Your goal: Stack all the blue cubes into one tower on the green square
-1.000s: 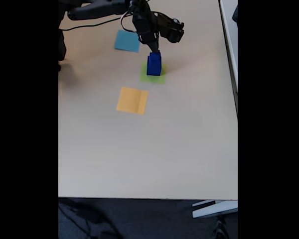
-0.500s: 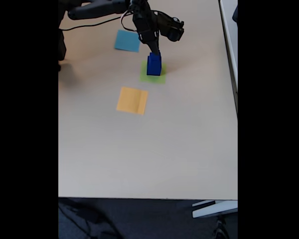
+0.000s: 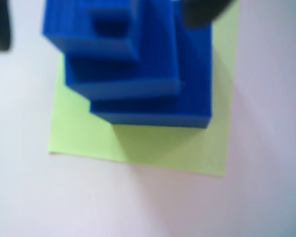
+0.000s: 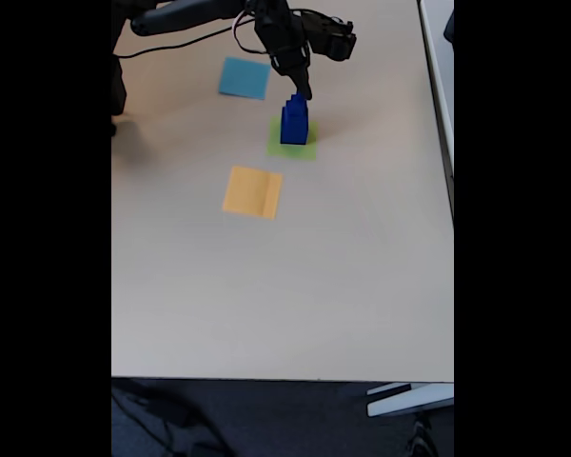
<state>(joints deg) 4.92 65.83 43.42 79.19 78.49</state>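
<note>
Four blue cubes are stacked as one tower (image 4: 293,122) on the green square (image 4: 305,150). In the wrist view the large cube (image 3: 192,89) is at the bottom, two medium cubes are stacked on it, and the small cube (image 3: 113,24) is on top, all shifted toward one corner. The lime-green square (image 3: 163,148) spreads out under them. My gripper (image 3: 103,19) hangs open just above the tower, its dark fingers (image 3: 207,10) wide apart on either side and touching nothing. In the fixed view the gripper (image 4: 304,89) sits just behind the tower's top.
A light-blue paper square (image 4: 244,78) lies to the left behind the tower. An orange-yellow square (image 4: 252,191) lies in front of it. The beige table (image 4: 285,305) stretches wide toward its front edge. A black cable (image 4: 176,46) runs beside the arm.
The gripper has risen off the top of the tower and drawn back a little. The small cube stays on the stack, free of the fingers.
</note>
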